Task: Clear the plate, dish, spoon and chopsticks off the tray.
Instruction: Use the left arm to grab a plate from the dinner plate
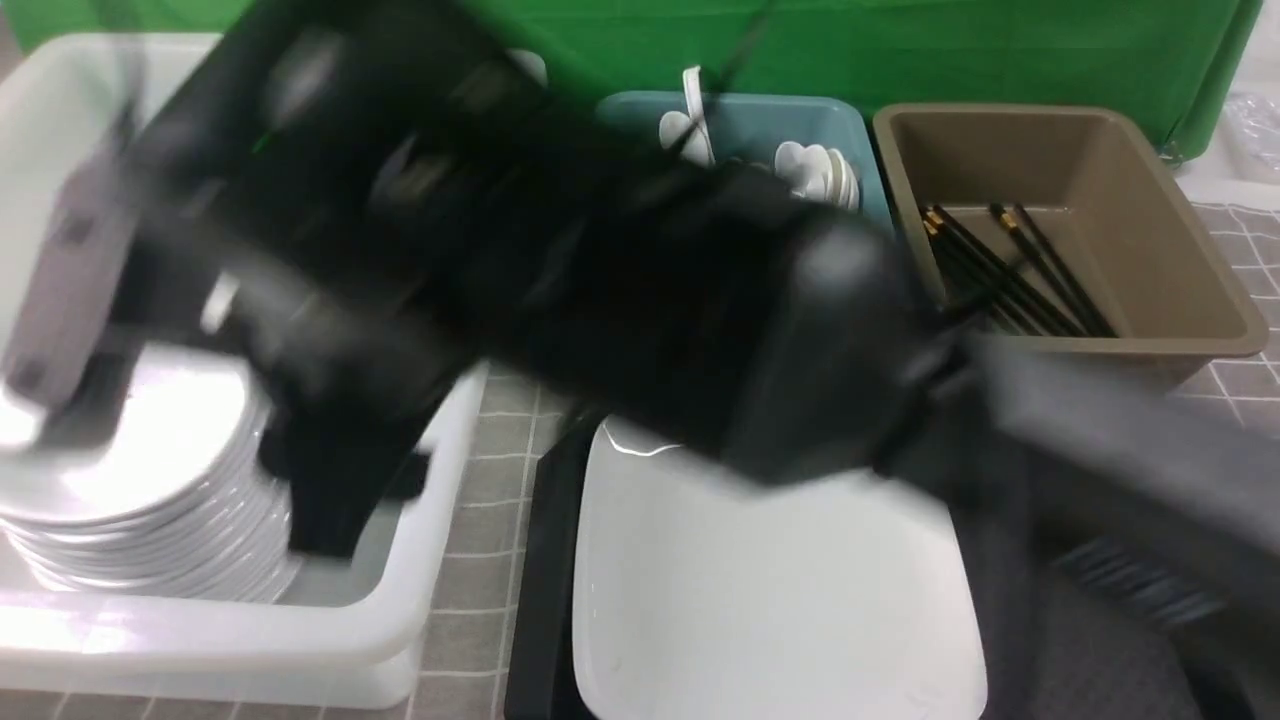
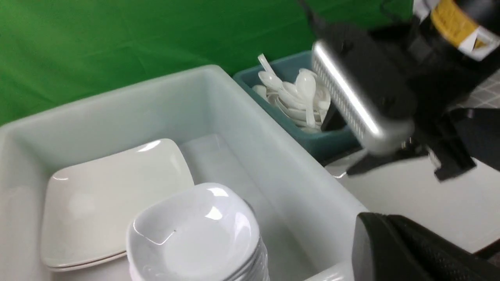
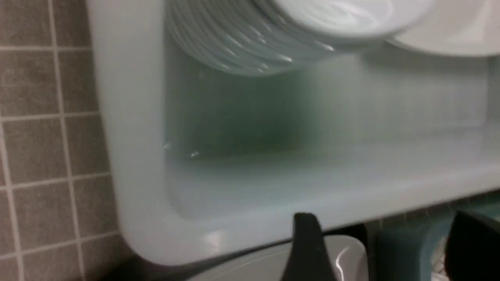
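Step in hand, as judged: the dish has been deposited in the white bin (image 1: 200,625), and the arm must be freed for the plate (image 1: 770,600).

1. Raise the right end effector (image 3: 384,230) straight up before any sideways travel. Its 2 fingers stand apart with nothing between them, over the bin and near the stack of dishes (image 1: 150,480). A lateral sweep could topple the stack.
2. Keep the left end effector (image 2: 375,242) parked. Its fingers are together and hold nothing.
3. Approach the plate at a free edge. It looks glossy and shallow, so it is likely to slip.

The plate lies flat on the tray (image 1: 545,580). The tray sits on the desk (image 1: 500,470) just beside the bin, on its right, and the plate is well apart from the right end effector. The right arm hides part of the tray.
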Robot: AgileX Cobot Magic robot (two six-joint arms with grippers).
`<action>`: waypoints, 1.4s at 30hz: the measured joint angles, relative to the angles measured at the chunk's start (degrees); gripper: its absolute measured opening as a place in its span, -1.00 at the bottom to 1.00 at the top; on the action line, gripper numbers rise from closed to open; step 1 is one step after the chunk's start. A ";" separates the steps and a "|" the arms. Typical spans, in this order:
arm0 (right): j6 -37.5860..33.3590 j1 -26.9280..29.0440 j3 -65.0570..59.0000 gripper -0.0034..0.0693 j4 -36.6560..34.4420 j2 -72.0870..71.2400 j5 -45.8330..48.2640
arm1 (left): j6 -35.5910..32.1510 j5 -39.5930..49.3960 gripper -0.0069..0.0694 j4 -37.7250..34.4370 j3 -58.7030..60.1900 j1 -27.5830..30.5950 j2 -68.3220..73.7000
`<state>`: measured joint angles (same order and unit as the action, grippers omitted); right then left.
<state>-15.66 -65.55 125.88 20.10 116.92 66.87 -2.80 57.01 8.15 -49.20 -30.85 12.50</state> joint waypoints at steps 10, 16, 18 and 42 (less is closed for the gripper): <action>18.34 8.88 -37.69 -0.58 -0.81 -29.76 -0.10 | -16.70 -1.79 -0.77 -10.30 0.00 -2.18 22.94; 28.25 9.23 -61.44 -0.56 -1.15 -51.38 -1.26 | -23.70 -6.05 -0.77 -10.68 -0.05 -10.03 36.95; 32.44 9.23 -68.70 -0.56 -2.07 -60.10 -4.09 | -28.71 -8.66 -0.77 -10.68 -0.06 -13.65 44.62; 37.32 9.23 -79.88 -0.51 -4.61 -90.81 -7.78 | -57.32 -21.93 0.36 -9.64 -0.10 -20.14 79.57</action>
<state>21.65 -56.32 46.00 15.49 26.11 59.09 -60.12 35.07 -1.49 -49.29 -50.99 92.07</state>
